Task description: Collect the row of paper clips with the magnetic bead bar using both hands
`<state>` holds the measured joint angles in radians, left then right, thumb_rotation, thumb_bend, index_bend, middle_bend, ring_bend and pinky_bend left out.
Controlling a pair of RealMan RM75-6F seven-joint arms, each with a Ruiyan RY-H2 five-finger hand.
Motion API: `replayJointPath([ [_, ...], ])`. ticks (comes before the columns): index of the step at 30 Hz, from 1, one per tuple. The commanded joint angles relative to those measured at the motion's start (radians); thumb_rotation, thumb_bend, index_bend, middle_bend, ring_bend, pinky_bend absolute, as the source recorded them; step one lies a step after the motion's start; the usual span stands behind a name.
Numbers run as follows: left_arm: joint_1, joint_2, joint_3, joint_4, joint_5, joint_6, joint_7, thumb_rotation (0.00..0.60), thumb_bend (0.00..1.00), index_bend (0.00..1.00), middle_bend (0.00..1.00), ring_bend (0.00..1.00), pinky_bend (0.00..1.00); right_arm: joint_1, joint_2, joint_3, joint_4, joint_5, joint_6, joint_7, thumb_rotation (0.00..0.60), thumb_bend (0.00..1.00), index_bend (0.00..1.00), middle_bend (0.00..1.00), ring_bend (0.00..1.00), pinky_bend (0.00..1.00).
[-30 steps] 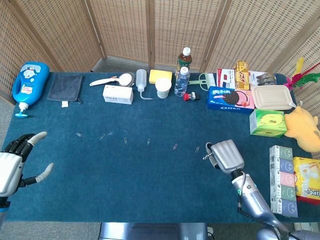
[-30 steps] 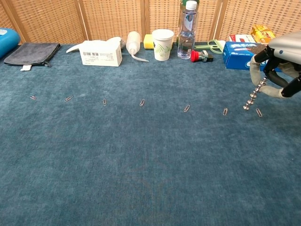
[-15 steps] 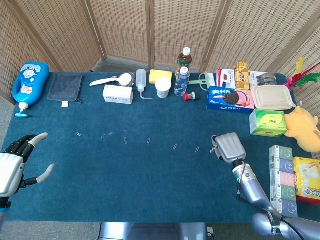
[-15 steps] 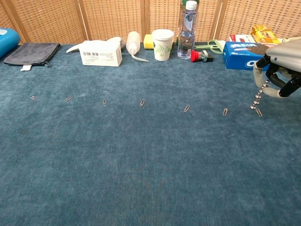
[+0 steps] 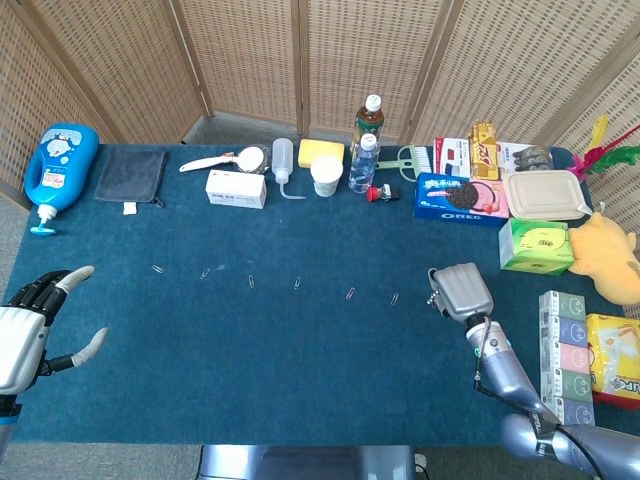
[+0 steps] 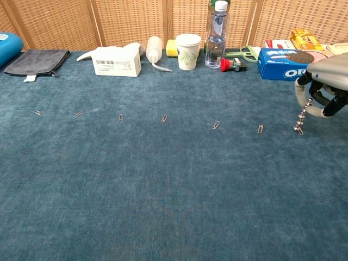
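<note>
Right hand (image 6: pixel 323 92) pinches the bead bar (image 6: pixel 301 120) by its top; it dangles limp, light; left hand (image 5: pixel 30 325) spread

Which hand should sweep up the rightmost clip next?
Right. The right hand holds the bead bar, whose tip hangs at the rightmost clip. The left hand is open, far across the table.
</note>
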<state>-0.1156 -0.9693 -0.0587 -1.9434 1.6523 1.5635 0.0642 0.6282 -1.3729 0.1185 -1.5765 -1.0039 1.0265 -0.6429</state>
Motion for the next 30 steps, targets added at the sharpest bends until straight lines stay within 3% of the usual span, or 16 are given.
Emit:
replayJointPath([
  [1,0.000,0.000,0.000,0.000,-0.001,0.000,0.000,0.287,0.50,0.15,0.25,0.20,0.27,0.004,-0.005,-0.006,0.013,0.011,-0.005,-0.004,0.600,0.45,0.63,0.81,0.85,0.90],
  [12,-0.002,-0.001,-0.002,-0.001,-0.002,-0.001,0.001,0.286,0.51,0.15,0.25,0.20,0.27,0.013,0.005,-0.002,-0.012,0.003,0.015,-0.004,0.600,0.45,0.64,0.81,0.85,0.90],
  [30,-0.002,-0.006,-0.001,0.017,-0.004,-0.001,-0.016,0.281,0.50,0.15,0.25,0.20,0.27,0.071,0.004,0.034,-0.145,0.005,0.025,-0.033,0.600,0.45,0.64,0.81,0.85,0.91],
])
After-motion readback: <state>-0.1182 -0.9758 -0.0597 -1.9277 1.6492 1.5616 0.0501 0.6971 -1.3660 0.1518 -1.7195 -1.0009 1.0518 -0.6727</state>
